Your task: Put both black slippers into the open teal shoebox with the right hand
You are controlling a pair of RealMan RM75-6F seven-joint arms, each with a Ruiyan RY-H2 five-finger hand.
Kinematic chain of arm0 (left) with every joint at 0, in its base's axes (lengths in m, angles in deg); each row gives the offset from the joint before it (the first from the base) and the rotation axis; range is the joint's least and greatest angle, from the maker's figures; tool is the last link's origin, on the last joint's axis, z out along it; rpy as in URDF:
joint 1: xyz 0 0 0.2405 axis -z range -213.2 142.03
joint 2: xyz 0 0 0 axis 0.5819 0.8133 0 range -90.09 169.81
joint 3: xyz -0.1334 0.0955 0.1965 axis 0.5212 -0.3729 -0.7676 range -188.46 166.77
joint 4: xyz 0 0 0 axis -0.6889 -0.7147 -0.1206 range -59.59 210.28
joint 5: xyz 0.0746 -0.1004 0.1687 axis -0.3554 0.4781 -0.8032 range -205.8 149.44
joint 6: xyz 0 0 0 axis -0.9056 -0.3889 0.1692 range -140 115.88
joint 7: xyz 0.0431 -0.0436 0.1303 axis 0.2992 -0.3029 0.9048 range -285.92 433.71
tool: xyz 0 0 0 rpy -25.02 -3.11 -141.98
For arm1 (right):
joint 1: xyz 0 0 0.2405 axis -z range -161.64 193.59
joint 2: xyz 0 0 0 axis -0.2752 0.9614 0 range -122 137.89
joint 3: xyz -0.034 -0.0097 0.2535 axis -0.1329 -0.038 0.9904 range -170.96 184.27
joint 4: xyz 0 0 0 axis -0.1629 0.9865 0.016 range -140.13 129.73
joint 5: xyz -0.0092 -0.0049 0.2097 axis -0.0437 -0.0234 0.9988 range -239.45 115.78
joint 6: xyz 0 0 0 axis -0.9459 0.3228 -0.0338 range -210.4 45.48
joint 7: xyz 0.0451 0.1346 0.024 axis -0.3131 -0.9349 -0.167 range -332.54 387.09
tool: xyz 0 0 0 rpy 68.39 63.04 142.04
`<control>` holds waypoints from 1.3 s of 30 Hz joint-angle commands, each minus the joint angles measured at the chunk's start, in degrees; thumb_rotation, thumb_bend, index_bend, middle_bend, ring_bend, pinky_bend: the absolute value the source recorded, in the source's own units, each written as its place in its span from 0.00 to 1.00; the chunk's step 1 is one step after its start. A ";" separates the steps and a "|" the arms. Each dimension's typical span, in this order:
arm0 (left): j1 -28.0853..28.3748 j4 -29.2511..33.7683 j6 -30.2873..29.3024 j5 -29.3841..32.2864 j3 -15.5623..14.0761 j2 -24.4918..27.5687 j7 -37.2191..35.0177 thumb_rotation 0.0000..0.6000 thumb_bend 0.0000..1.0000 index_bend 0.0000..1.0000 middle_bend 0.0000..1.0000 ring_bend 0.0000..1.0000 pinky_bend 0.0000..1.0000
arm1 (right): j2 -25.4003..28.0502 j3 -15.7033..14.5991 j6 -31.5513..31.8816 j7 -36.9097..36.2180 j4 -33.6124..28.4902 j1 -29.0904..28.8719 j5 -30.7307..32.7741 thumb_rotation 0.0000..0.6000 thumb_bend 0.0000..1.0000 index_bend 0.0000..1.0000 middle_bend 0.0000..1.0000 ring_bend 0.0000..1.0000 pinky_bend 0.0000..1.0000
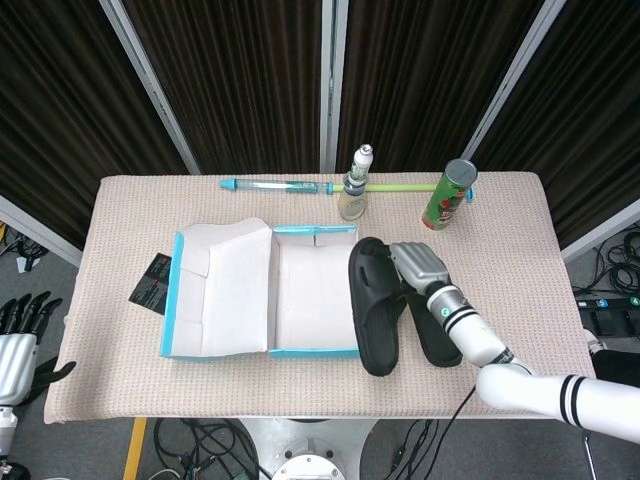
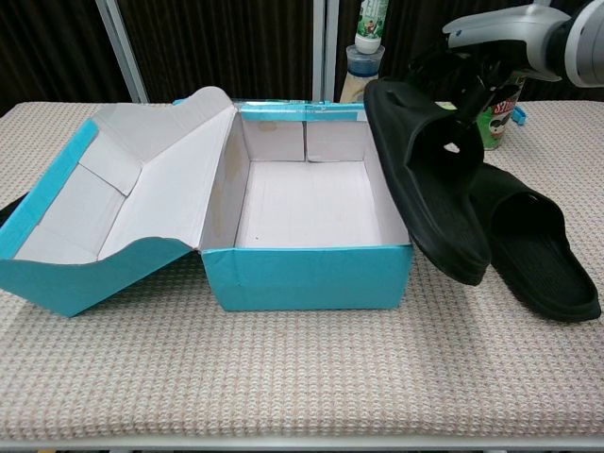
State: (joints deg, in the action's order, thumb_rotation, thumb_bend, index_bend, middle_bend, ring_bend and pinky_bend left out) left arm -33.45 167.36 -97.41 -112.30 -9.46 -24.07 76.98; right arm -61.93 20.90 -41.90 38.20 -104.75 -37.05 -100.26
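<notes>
My right hand (image 1: 418, 266) (image 2: 491, 38) grips one black slipper (image 1: 368, 308) (image 2: 425, 179) by its strap and holds it lifted and tilted over the right wall of the open teal shoebox (image 1: 318, 352) (image 2: 307, 274). The second black slipper (image 1: 432, 330) (image 2: 533, 245) lies flat on the table to the right of the box. The box's inside is empty and its lid (image 1: 212, 290) (image 2: 113, 203) is folded out to the left. My left hand (image 1: 22, 330) hangs off the table at the far left, fingers apart, holding nothing.
A green can (image 1: 448, 196) (image 2: 505, 99), a bottle (image 1: 354, 186) (image 2: 363, 57) and a long blue-and-green tube (image 1: 272, 186) stand along the table's back edge. A black card (image 1: 152, 282) lies left of the box lid.
</notes>
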 commanded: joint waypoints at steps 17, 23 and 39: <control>-0.46 0.26 0.11 0.27 -0.36 0.39 -0.64 1.00 0.00 0.14 0.07 0.00 0.00 | -19.05 7.57 -3.88 -8.21 21.63 -14.41 6.05 1.00 0.07 0.50 0.39 0.80 0.98; -0.30 0.32 0.45 0.34 -0.31 0.50 -1.00 1.00 0.00 0.14 0.07 0.00 0.00 | -25.52 7.89 -3.35 -8.25 28.05 -17.28 8.23 1.00 0.07 0.50 0.39 0.80 0.98; -0.26 -0.72 1.20 -0.11 -0.76 0.41 -4.10 1.00 0.00 0.14 0.07 0.00 0.00 | -34.42 8.37 -3.76 -12.43 37.18 -16.47 2.27 1.00 0.09 0.50 0.39 0.80 0.98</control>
State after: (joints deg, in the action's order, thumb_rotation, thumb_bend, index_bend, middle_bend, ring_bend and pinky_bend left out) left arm -33.73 166.69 -96.26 -112.36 -10.19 -23.65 72.93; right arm -95.84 29.31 -45.62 25.99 -68.15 -53.67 -97.49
